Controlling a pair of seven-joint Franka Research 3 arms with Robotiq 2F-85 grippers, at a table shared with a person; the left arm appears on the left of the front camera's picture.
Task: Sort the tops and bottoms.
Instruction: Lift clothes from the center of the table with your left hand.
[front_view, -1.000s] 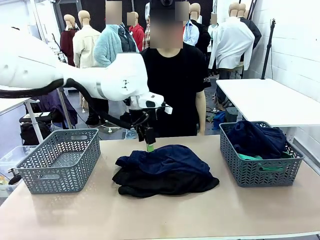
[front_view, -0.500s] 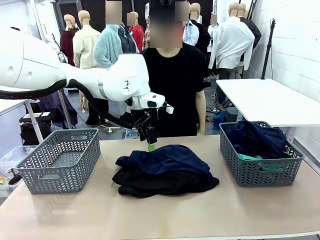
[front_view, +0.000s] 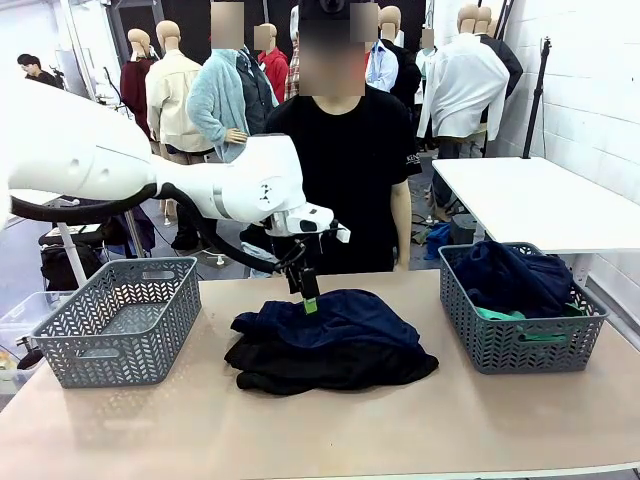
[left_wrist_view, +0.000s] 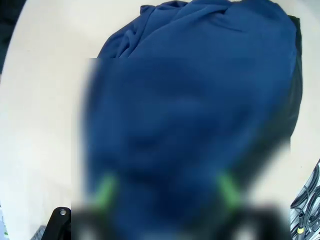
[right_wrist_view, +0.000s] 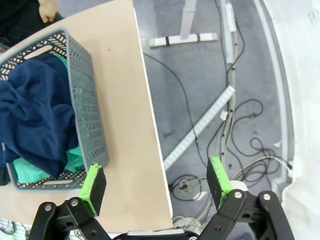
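In the middle of the table lies a pile: a blue garment (front_view: 330, 318) on top of a black garment (front_view: 335, 368). My left gripper (front_view: 309, 300) hangs over the pile's far edge, fingertips just above the blue cloth. The left wrist view shows the blue garment (left_wrist_view: 200, 100) close beneath my left gripper (left_wrist_view: 166, 192), whose blurred green pads (left_wrist_view: 106, 190) stand wide apart, open. The navy blue shirt (front_view: 510, 275) and the green shirt (front_view: 525, 325) lie in the right basket (front_view: 500, 350). My right gripper (right_wrist_view: 156, 180) is open high above the floor, with that basket (right_wrist_view: 85, 100), navy shirt (right_wrist_view: 35, 115) and green shirt (right_wrist_view: 30, 169) below.
An empty grey basket (front_view: 120, 320) stands at the table's left. A person in a black T-shirt (front_view: 350, 150) stands at the far edge behind the pile. Past the table's right edge (right_wrist_view: 145, 125) lie floor cables (right_wrist_view: 235, 115). A white table (front_view: 540, 200) stands at the back right.
My left gripper has come down and slightly right, from above the pile's far edge to just above the blue garment. The pile and baskets have not moved.
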